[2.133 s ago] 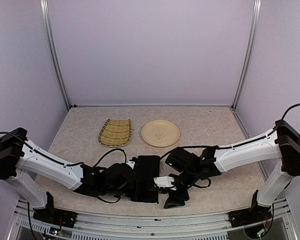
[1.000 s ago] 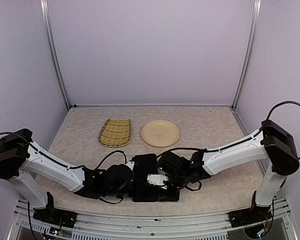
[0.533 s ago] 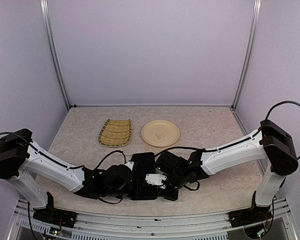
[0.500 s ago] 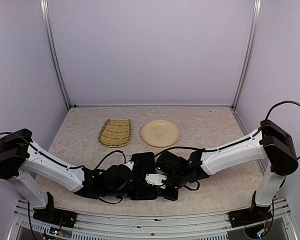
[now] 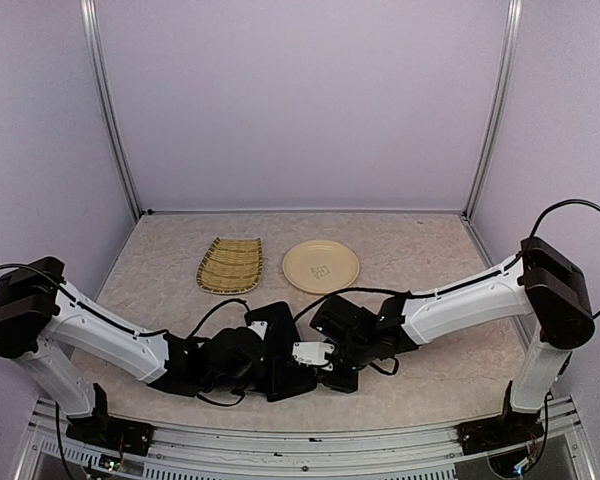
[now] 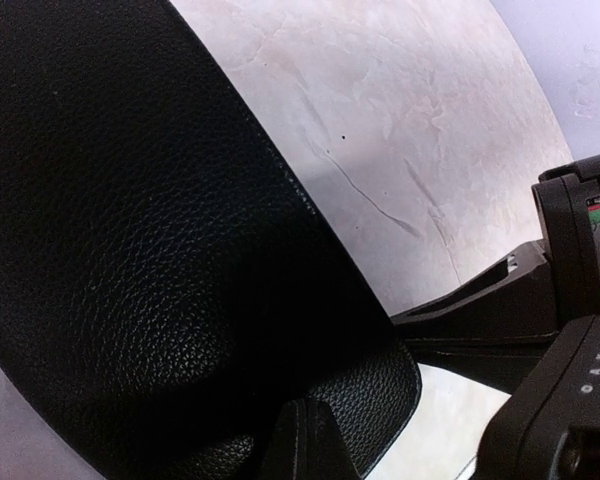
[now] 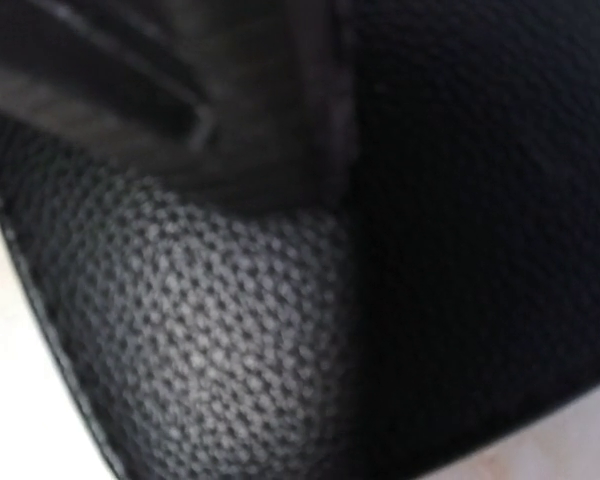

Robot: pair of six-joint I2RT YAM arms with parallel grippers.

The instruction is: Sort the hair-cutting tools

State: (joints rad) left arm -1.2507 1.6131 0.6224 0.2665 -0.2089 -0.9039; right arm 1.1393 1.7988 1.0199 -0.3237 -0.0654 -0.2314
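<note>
Both arms are bent low over the black zip case (image 5: pixel 280 342), which sits between them near the front edge of the worktop (image 5: pixel 430 260), its near end tipped up a little. The left gripper (image 5: pixel 267 366) is clenched, and in its wrist view the case's grained skin fills about half the frame, with one finger (image 6: pixel 300 448) pressed at the case's corner, so it seems to pinch that edge. The right gripper (image 5: pixel 330 374) is also clenched tight. Its camera sees mostly the case's grained black skin, with a blurred gripper finger over it, and I cannot tell what it has nipped.

No scissors or clips are visible anywhere. I take it they are inside the case.

So the step in hand looks like getting the case open, with one arm steadying and the other working at the flap or zip. Sorting itself has not begun: the bamboo tray (image 5: pixel 230 265) and the cream plate (image 5: pixel 321 266) lie well back with nothing of the task on them. The next move calls for parting the case without dragging it off the front edge.
</note>
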